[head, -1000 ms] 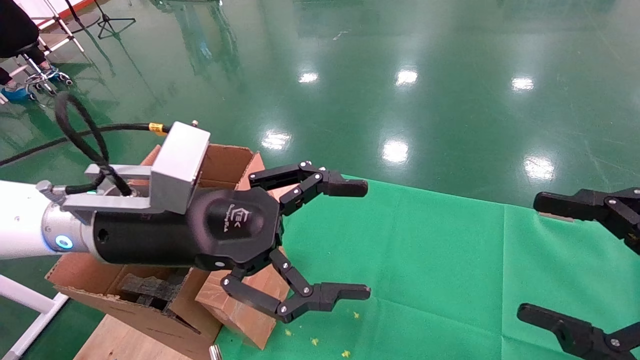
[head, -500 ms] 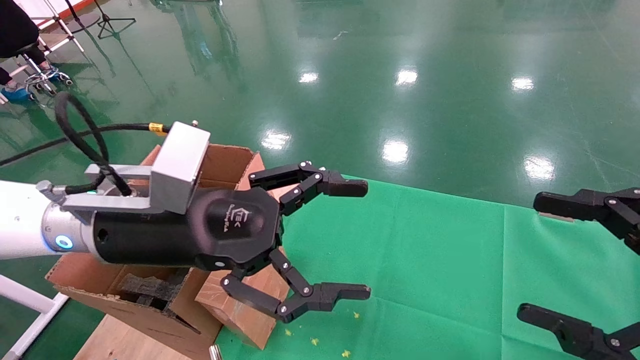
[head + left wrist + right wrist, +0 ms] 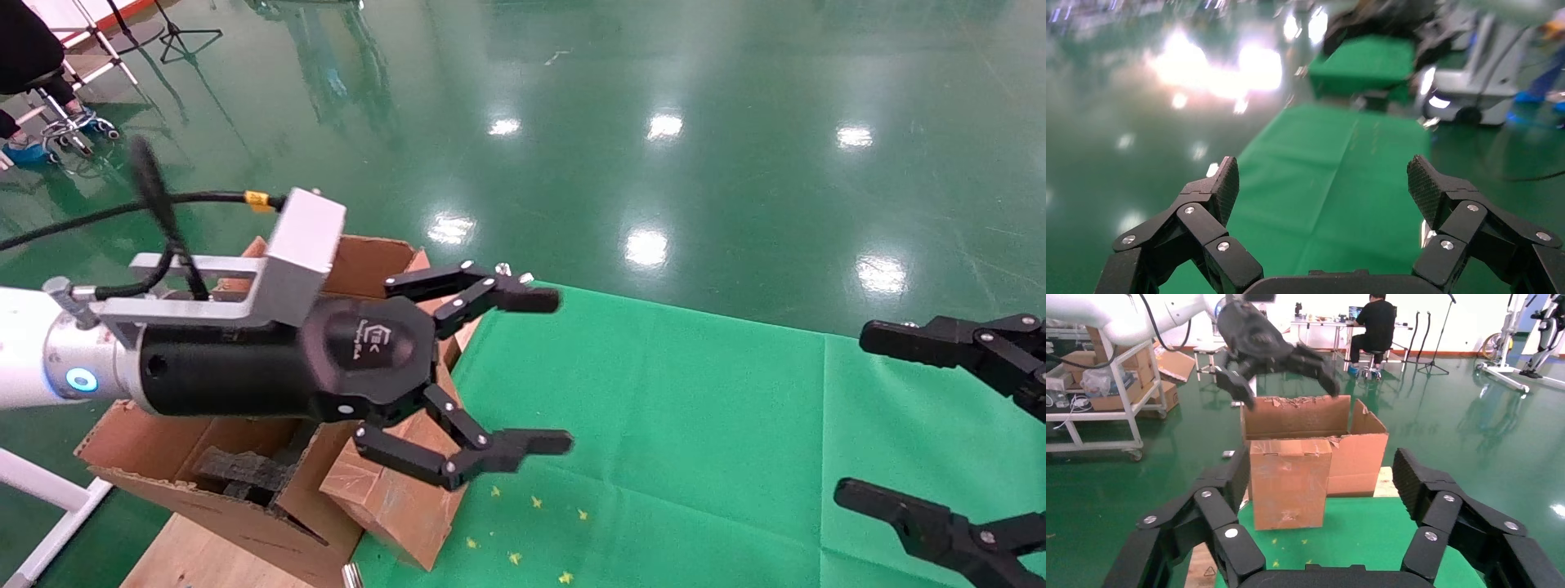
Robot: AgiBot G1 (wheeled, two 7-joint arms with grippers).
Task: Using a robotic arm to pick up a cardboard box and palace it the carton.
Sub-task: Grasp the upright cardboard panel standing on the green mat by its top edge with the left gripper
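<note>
White-and-silver robotic arm with black two-finger left gripper (image 3: 527,371) held in the air above the left end of the green cloth-covered table (image 3: 695,425); fingers spread wide, nothing between them; silver block and black cable on its wrist; blue ring light lit.

Small reddish-brown closed cardboard box (image 3: 392,498), scuffed, stands on the cloth's left end, touching the wall of the large brown corrugated carton (image 3: 163,469); right wrist view shows the box (image 3: 1289,482) upright in front of the carton (image 3: 1355,459), not inside it; carton flaps upright, edges ragged; black foam pieces (image 3: 241,469) inside.

Left gripper (image 3: 1281,370) hangs over the carton's open top, clear of both.

Right gripper (image 3: 850,420) at the table's right end, black fingers wide apart, empty, well apart from the box.

Small yellow flecks (image 3: 523,510) scattered on the cloth near the box.
</note>
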